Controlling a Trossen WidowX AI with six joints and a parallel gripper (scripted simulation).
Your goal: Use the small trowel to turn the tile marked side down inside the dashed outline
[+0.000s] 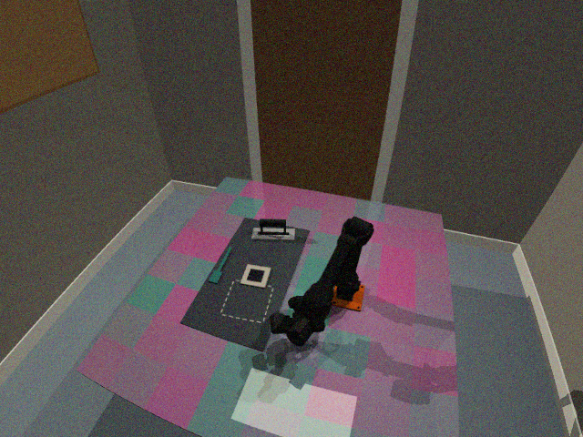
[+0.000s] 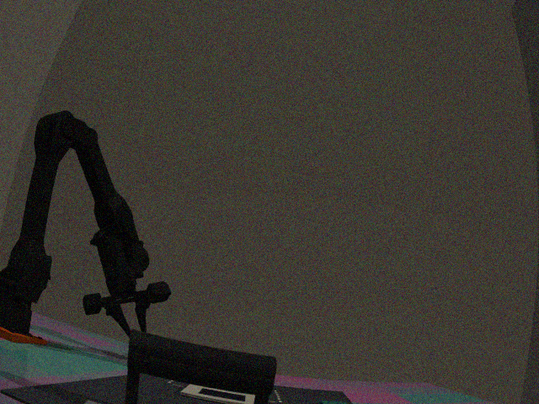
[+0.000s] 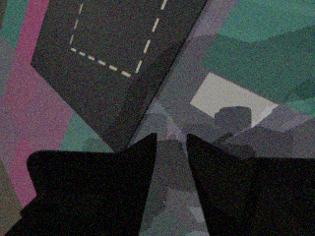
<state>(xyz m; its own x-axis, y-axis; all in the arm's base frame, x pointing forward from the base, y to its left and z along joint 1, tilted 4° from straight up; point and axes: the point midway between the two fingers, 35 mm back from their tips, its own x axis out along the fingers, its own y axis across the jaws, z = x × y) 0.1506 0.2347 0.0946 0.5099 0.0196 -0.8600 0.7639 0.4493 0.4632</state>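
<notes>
The tile point(image 1: 255, 275) point(image 2: 221, 394) lies flat on the dark mat point(image 1: 202, 315) point(image 3: 98, 98), a pale border around a dark square facing up. It lies just behind the dashed outline point(image 1: 222, 314), whose near corner shows in the wrist view. The small teal trowel point(image 1: 215, 276) lies flat near the mat's left edge, left of the tile. My gripper point(image 2: 137, 332) point(image 3: 171, 139) is partly open, with a narrow gap and nothing between its fingertips. It hangs above the table by the mat's front right edge, away from trowel and tile. Its fingertips are not clear in the top view.
A larger float with a black handle point(image 1: 272, 223) point(image 2: 200, 360) stands at the mat's back end. The arm's orange base plate point(image 1: 357, 299) is right of the mat. A bright patch point(image 1: 294, 404) lies across the table in front.
</notes>
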